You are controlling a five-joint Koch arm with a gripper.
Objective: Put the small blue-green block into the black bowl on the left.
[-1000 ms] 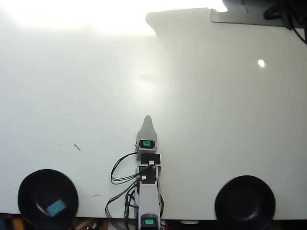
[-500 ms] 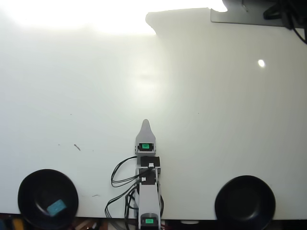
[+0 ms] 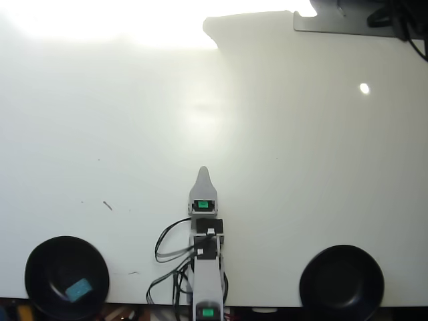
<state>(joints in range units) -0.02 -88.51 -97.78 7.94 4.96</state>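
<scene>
1. Jaws: only one pointed grey tip shows from overhead, so whether they are parted or closed cannot be told. Gripper (image 3: 203,172) holds nothing visible.
2. Small blue-green block (image 3: 79,289) lies inside the black bowl (image 3: 40,264), near left corner of white surface (image 3: 134,120).
3. Twin black bowl (image 3: 342,281) sits near right.

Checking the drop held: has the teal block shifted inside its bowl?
No. The teal block lies at the same spot in the left black bowl.
</scene>
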